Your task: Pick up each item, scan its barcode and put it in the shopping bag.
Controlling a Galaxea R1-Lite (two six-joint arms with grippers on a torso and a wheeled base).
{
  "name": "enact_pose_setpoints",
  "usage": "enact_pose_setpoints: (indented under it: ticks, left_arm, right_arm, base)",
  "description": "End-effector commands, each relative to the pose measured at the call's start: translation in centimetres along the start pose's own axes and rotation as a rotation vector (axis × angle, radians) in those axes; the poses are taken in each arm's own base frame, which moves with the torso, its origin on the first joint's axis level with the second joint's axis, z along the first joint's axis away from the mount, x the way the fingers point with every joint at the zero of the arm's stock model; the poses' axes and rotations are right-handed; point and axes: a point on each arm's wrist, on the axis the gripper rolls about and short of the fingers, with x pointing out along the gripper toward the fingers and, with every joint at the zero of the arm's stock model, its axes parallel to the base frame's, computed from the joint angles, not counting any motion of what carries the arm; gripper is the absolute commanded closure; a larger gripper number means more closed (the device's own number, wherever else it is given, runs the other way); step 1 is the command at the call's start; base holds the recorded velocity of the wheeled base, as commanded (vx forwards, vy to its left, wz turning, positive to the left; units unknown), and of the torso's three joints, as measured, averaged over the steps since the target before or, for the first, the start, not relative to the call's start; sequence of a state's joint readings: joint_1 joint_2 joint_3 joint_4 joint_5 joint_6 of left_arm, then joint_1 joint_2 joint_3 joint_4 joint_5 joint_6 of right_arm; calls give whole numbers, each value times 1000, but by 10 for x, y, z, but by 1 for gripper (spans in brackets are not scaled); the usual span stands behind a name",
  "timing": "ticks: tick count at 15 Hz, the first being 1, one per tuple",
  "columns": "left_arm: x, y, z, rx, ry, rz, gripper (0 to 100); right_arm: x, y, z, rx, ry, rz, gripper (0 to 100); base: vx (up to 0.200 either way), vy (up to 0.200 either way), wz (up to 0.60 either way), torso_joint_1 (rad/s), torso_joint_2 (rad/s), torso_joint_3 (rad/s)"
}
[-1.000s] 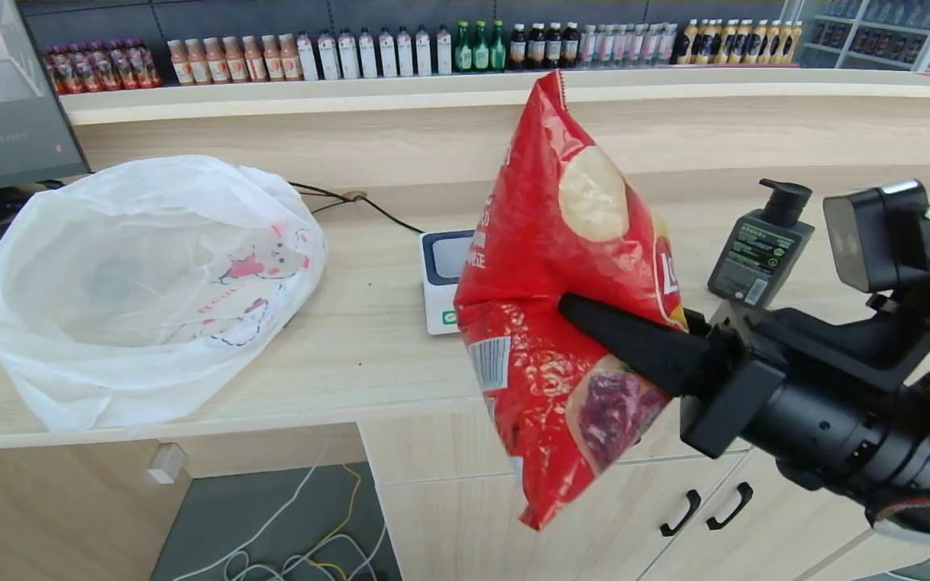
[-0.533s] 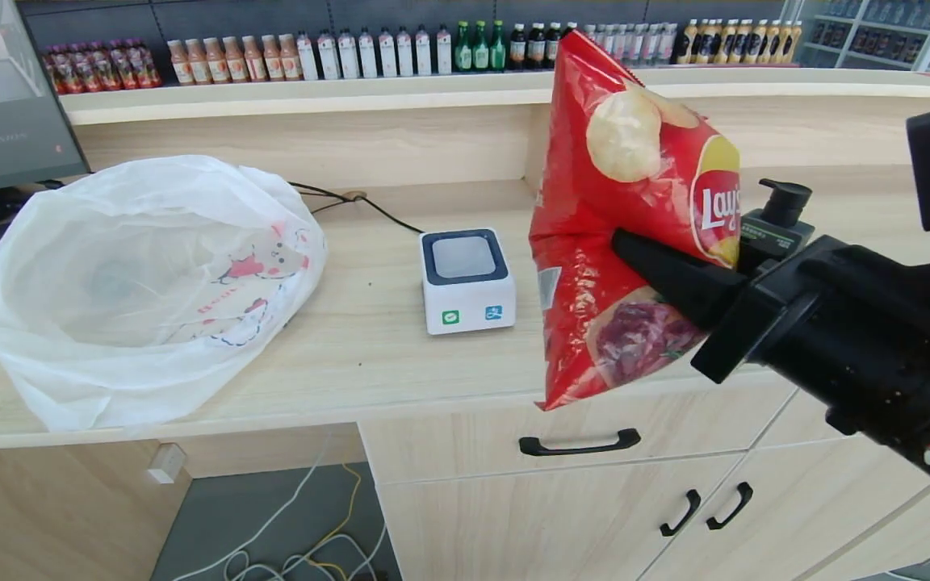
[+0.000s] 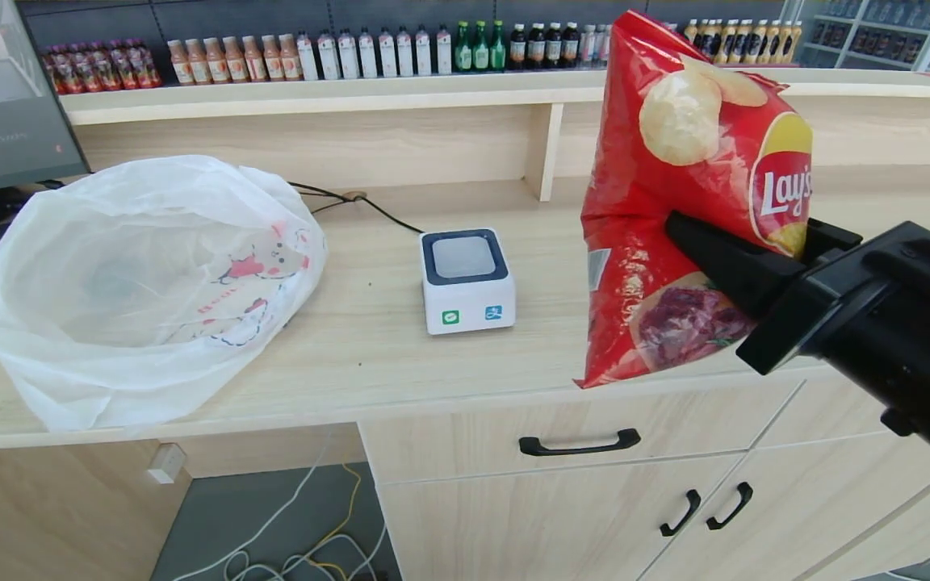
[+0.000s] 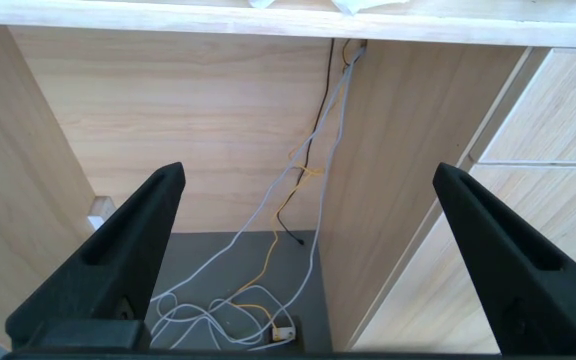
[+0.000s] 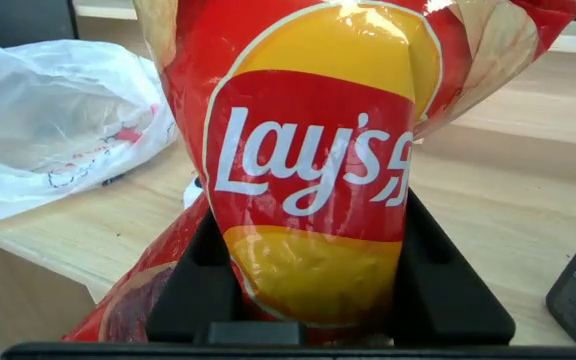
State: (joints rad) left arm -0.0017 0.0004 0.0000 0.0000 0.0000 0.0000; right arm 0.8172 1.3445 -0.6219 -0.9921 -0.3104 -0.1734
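Chips bag (image 3: 675,210), red with a yellow roundel on its face, hangs upright in the air to the right of the scanner (image 3: 467,278), well apart from it and not over its window. The right gripper (image 3: 723,250) is clamped on the bag's middle: one black finger (image 3: 715,258) lies across the front face, and the other is behind the foil. In the right wrist view the two fingers squeeze the chips bag (image 5: 318,180) from both sides, the right gripper (image 5: 318,300) filled by its yellow part. A pale label patch (image 3: 598,269) shows on the bag's edge nearest the scanner.

The scanner, a white box with a dark-framed window facing up, sits on the wooden counter (image 3: 352,355). The shopping bag (image 3: 134,282), white thin plastic with its mouth open, lies on the counter to the left of the scanner, near it but not touching. A black cable (image 3: 368,206) runs along the counter behind the scanner. A drawer handle (image 3: 580,444) sits below the scanner and to its right.

The left gripper (image 4: 308,180) hangs below counter level with its fingers spread wide and nothing between them, facing loose cables (image 4: 258,290) on the floor of an open recess.
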Motion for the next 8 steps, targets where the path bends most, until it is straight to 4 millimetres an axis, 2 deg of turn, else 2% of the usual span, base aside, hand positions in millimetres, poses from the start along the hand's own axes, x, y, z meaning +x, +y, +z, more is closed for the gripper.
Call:
enact_pose_setpoints:
  ticks: [1,3,7,8]
  left_arm:
    - [0,0,0,0,0,0,0]
    - [0,0,0,0,0,0,0]
    - [0,0,0,-2,0,0,0]
    - [0,0,0,-3,0,2,0]
  right_arm:
    - [-2,-1,-1,4,2,1,100]
    - [-4,0,-4,13,12,5,100]
    - [-6,-1,-7,29,22,5,100]
    - [-6,-2,-7,36,23,1,100]
  base:
    - [0,0,0,0,0,0]
    - [-200,0,0,0,2,2]
    - [0,0,0,0,0,0]
    - [0,200,0,-27,-7,12]
